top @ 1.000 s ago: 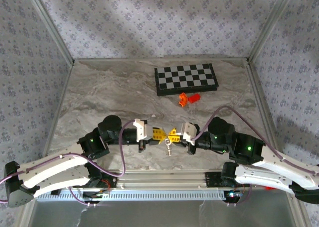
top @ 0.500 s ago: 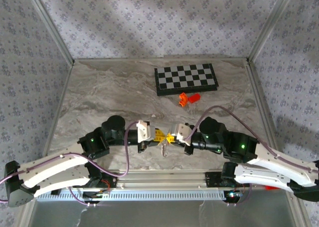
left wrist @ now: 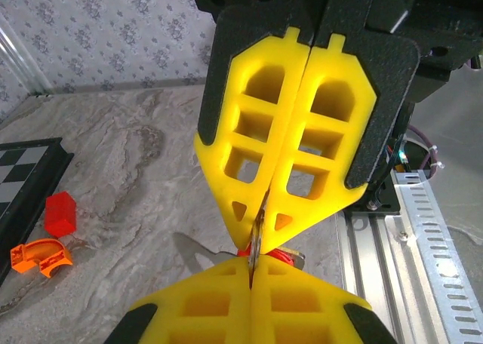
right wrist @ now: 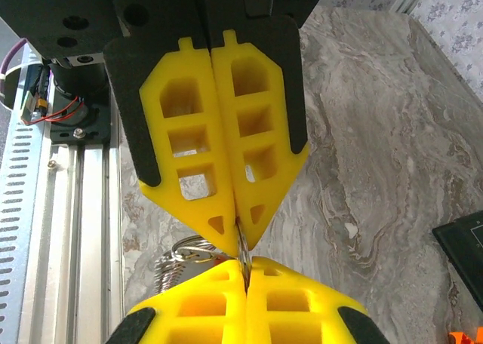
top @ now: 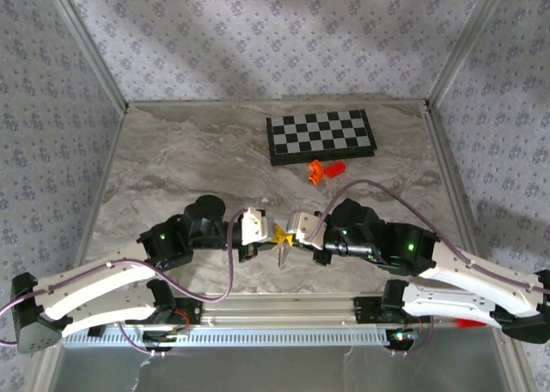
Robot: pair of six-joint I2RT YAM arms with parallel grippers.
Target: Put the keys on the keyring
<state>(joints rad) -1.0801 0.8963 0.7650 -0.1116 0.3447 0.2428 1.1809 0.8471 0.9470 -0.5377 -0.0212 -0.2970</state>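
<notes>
My left gripper [top: 277, 235] and right gripper [top: 290, 235] meet tip to tip over the near middle of the table. Both are shut on a thin silvery ring [left wrist: 257, 237], seen edge-on, which I take for the keyring. In the left wrist view my own left gripper [left wrist: 251, 265] is at the bottom and the right gripper [left wrist: 256, 222] comes in from above. The silver key [left wrist: 198, 251] with its red tag [left wrist: 282, 255] hangs just behind the pinch, and it dangles below the tips in the top view as the key [top: 283, 254]. In the right wrist view, wire loops and a coil [right wrist: 177, 262] sit beside the ring [right wrist: 243, 250].
A black-and-white chessboard [top: 320, 136] lies at the back, with orange plastic pieces [top: 320, 170] just in front of it. The aluminium rail [top: 284, 310] runs along the near edge under the arms. Patterned walls close in the sides and back.
The two grippers have closed the gap between them and now touch tip to tip. The right arm has reached further left. The key hangs under the meeting point.
</notes>
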